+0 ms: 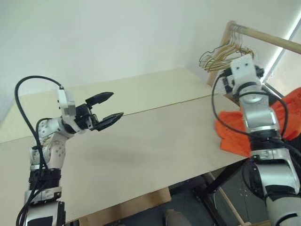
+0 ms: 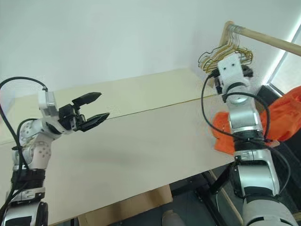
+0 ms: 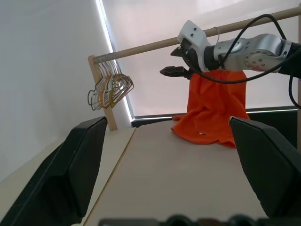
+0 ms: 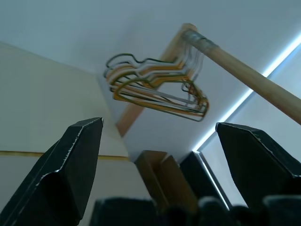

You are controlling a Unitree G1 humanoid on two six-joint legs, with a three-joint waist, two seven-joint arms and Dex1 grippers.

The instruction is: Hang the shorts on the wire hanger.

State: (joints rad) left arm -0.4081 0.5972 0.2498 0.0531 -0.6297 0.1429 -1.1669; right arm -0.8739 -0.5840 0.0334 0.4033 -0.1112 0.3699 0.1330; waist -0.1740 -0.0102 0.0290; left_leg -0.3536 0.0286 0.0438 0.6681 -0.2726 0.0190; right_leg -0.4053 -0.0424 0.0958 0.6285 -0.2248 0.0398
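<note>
Looking down on one pale tabletop [image 1: 141, 141], with a thin seam running across it.

Seeing one wooden rail [image 1: 273, 40] slanting above the table's far right corner.

Finding one pair of shorts [image 3: 209, 113] at that right end: bright orange, soft and creased, hanging down in folds from up near the rail and pooling with the lower hem on the table's edge. Showing a tiny white mark [image 3: 202, 133] near that hem. Not being able to tell what is holding the upper part, since the right arm is standing in front of it.

Counting two grippers. Holding the left gripper [image 1: 109, 107] above the table's left half, well apart from the shorts, black fingers spread wide and pinching nothing. Raising the right gripper [image 3: 176, 61] just in front of the shorts and below the rail, fingers likewise spread wide and empty, pointing towards the hangers.

Noting one bunch of wire hangers [image 1: 218, 56], pale gold and grey, hooked over the rail's end; being too tightly packed for counting singly.

Noting the right arm's black cable [image 1: 216, 108] looping across the orange fabric.
</note>
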